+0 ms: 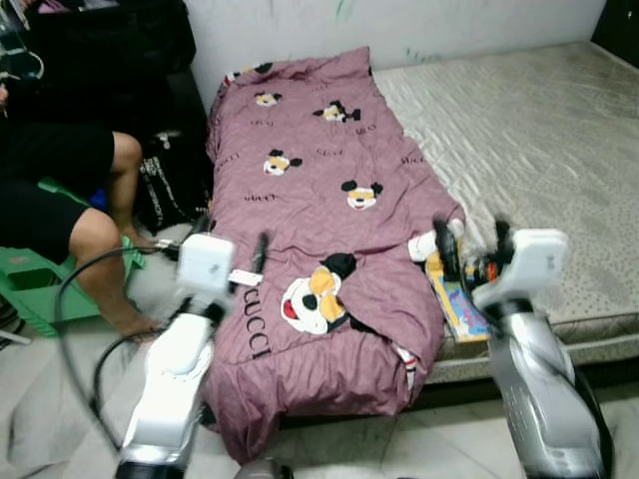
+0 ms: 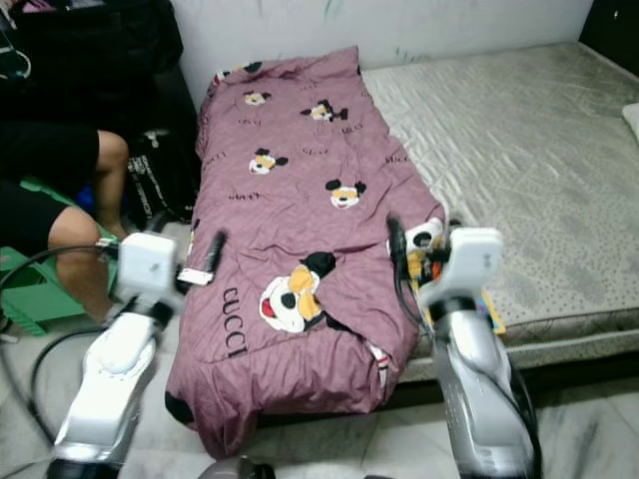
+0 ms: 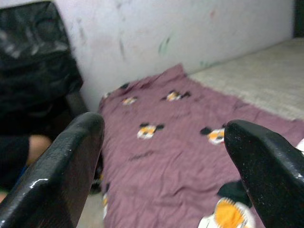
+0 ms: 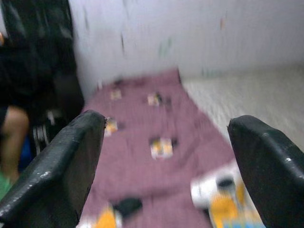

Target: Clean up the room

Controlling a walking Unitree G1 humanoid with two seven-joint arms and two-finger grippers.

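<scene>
A mauve blanket (image 1: 319, 230) with cartoon mouse prints lies folded lengthwise along the left side of a bare grey mattress (image 1: 519, 140), its near end hanging over the bed's front edge. My left gripper (image 1: 232, 251) hovers open well above the blanket's left edge near the front. At the blanket's right edge, my right gripper (image 1: 469, 249) is open over a colourful picture book (image 1: 454, 299) lying on the mattress. In the left wrist view the blanket (image 3: 171, 142) stretches ahead between the fingers (image 3: 61, 166). The right wrist view, blurred, shows the blanket (image 4: 152, 142) too.
A seated person's bare legs (image 1: 100, 230) are at the left on a green stool (image 1: 40, 284), close to my left arm. Black bags (image 1: 170, 180) stand between the person and the bed. A white wall (image 1: 399, 25) runs behind the mattress. Pale floor tiles (image 1: 459, 439) lie below.
</scene>
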